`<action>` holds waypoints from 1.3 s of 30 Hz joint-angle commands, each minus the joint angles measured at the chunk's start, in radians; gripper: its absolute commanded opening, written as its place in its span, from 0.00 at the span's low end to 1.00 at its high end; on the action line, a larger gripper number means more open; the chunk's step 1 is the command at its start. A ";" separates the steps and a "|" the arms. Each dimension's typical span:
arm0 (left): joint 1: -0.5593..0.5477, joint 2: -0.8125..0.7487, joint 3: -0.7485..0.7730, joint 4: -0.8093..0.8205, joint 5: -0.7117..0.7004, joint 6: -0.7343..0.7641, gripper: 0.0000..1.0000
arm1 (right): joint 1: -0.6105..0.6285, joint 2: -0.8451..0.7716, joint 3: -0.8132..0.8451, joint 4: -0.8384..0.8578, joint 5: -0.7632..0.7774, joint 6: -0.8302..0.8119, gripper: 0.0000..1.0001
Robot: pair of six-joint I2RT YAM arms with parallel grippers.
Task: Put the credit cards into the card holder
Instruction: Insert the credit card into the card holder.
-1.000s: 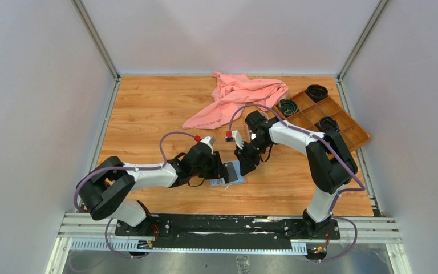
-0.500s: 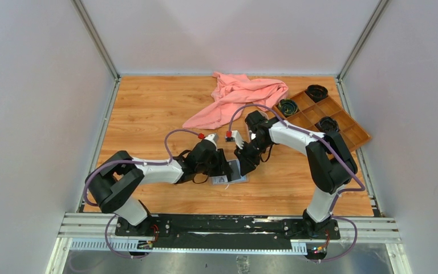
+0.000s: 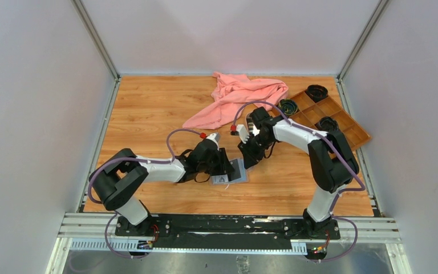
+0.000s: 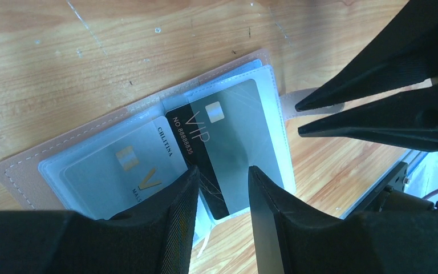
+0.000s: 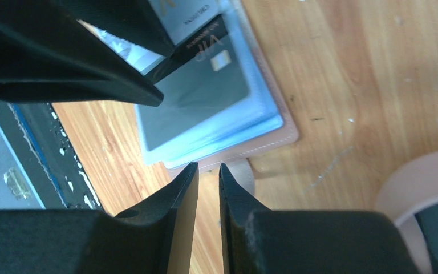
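The card holder (image 3: 235,171) lies open on the wood table, its pinkish-tan cover (image 4: 17,171) under clear blue sleeves. A black VIP credit card (image 4: 234,131) sits partly in the right sleeve, its near end sticking out. A pale credit card (image 4: 120,171) is in the left sleeve. My left gripper (image 4: 223,171) is open by a small gap, over the black card's near end. My right gripper (image 5: 207,166) is nearly shut and empty, just off the holder's snap-tab edge (image 5: 274,134). In the top view the left gripper (image 3: 228,170) and the right gripper (image 3: 250,157) face each other across the holder.
A pink cloth (image 3: 236,97) lies at the back middle. A brown compartment tray (image 3: 331,117) with dark round objects stands at the back right. A pale pink curved rim (image 5: 416,177) shows beside the right gripper. The black front rail (image 3: 222,225) runs close in front of the holder.
My left gripper has slid right, closer onto the holder. My right gripper has drawn back and away from the holder's corner.
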 commanded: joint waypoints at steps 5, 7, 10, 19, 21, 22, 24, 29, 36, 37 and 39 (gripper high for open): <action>-0.007 0.050 0.029 0.056 0.026 -0.010 0.43 | -0.010 0.051 -0.004 0.011 0.037 0.061 0.23; -0.007 0.051 0.029 0.068 0.032 -0.013 0.43 | -0.009 0.058 -0.004 0.011 0.035 0.062 0.23; -0.007 0.043 0.029 0.083 0.039 -0.015 0.43 | -0.010 0.065 -0.003 0.009 0.025 0.064 0.23; -0.007 0.052 0.030 0.150 0.082 -0.023 0.43 | -0.012 0.065 0.002 0.003 -0.011 0.064 0.23; -0.007 0.053 0.029 0.150 0.078 -0.018 0.43 | -0.022 0.058 0.003 0.001 -0.011 0.064 0.24; -0.007 0.048 0.025 0.149 0.074 -0.014 0.42 | -0.030 0.049 0.004 0.000 -0.012 0.064 0.24; -0.007 0.025 0.018 0.149 0.060 0.002 0.43 | -0.046 0.035 0.000 0.003 -0.021 0.062 0.25; -0.007 -0.060 -0.012 0.146 0.014 0.048 0.43 | -0.064 0.023 -0.002 0.001 -0.058 0.058 0.26; -0.006 -0.092 -0.066 0.144 -0.030 0.086 0.41 | -0.086 0.021 -0.005 0.001 -0.207 0.080 0.29; -0.006 -0.086 -0.068 0.144 -0.028 0.088 0.40 | -0.090 0.022 -0.006 0.001 -0.227 0.085 0.29; -0.006 -0.065 -0.066 0.144 -0.023 0.090 0.38 | -0.093 0.029 -0.006 0.002 -0.241 0.091 0.29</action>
